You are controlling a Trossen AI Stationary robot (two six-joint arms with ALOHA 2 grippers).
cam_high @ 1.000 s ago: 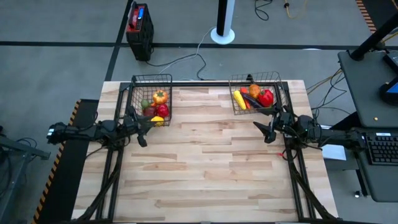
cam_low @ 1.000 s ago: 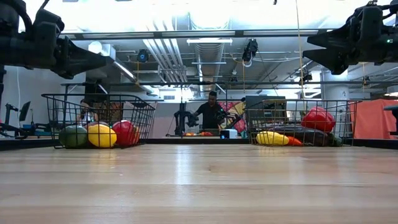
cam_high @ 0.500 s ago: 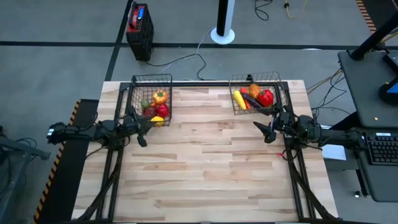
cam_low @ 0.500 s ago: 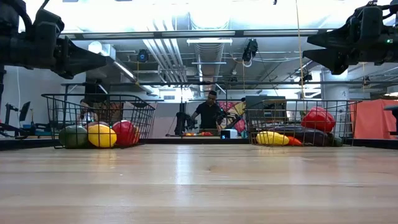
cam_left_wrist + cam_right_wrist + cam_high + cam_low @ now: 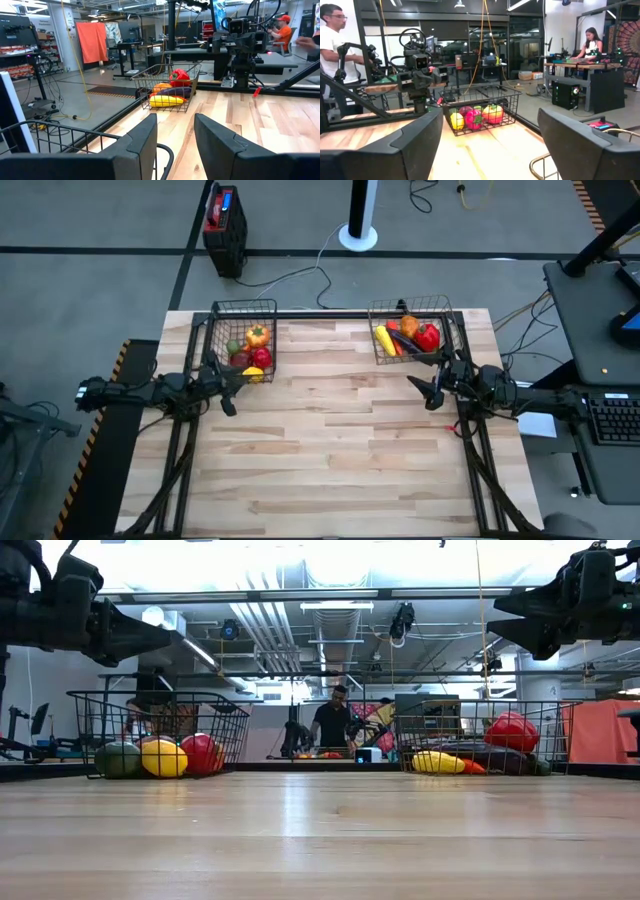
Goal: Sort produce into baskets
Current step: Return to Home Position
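Observation:
Two dark wire baskets stand at the table's far edge. The left basket holds an orange pepper, a red fruit, a lemon and a green fruit. The right basket holds corn, an eggplant, an orange and a red pepper. My left gripper hangs partly shut and empty above the table, just near of the left basket. My right gripper hangs open and empty above the table, near of the right basket. Both baskets also show in the low view, the left basket and the right basket.
The wooden tabletop lies bare between and in front of the arms. A black-and-red box and a white post base stand on the floor beyond the table. A desk with a keyboard is at the right. People stand in the room behind.

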